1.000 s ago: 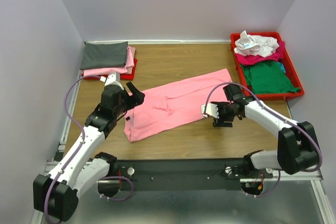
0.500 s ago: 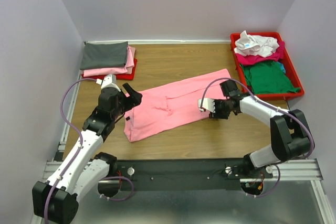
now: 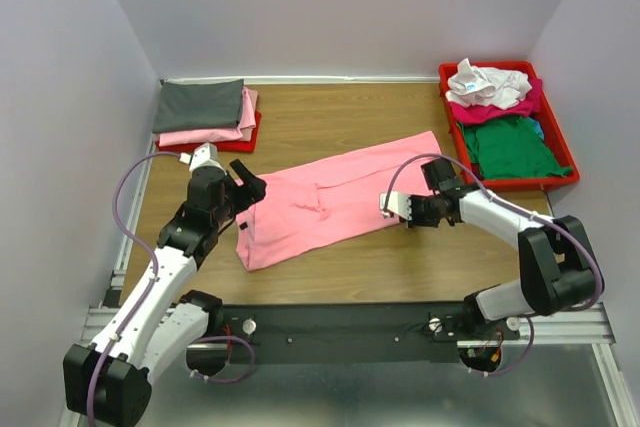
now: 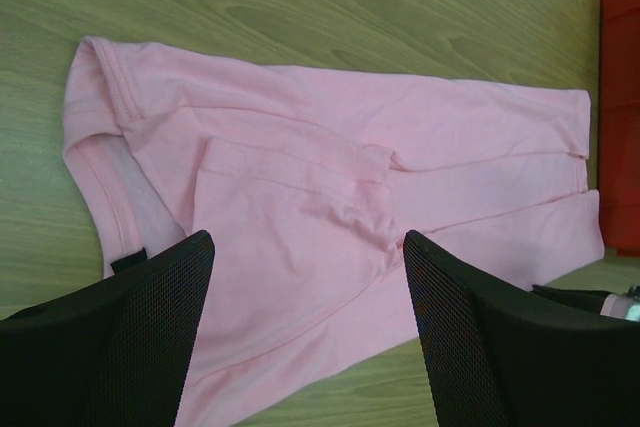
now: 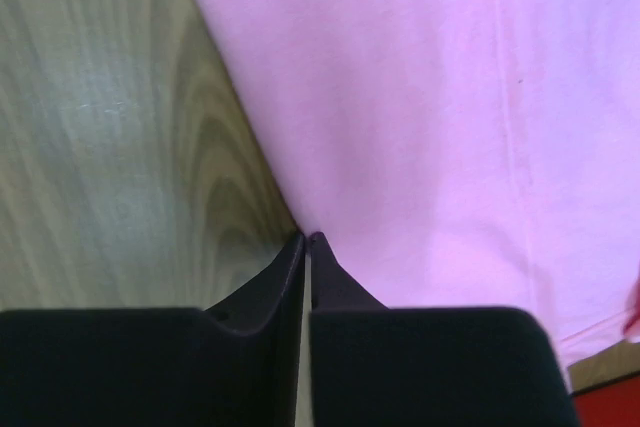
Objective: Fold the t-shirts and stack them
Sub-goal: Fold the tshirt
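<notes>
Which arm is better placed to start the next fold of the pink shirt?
Right. The right pincer is shut at the pink shirt's near edge and seems to pinch it, ready to lift. The left pincer hangs open above the collar end, gripping nothing.

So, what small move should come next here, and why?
Probably the left gripper should lower and close on the light pink cloth t-shirt: its jaws stand open over the neck end, while the right gripper is shut on the opposite edge.
</notes>
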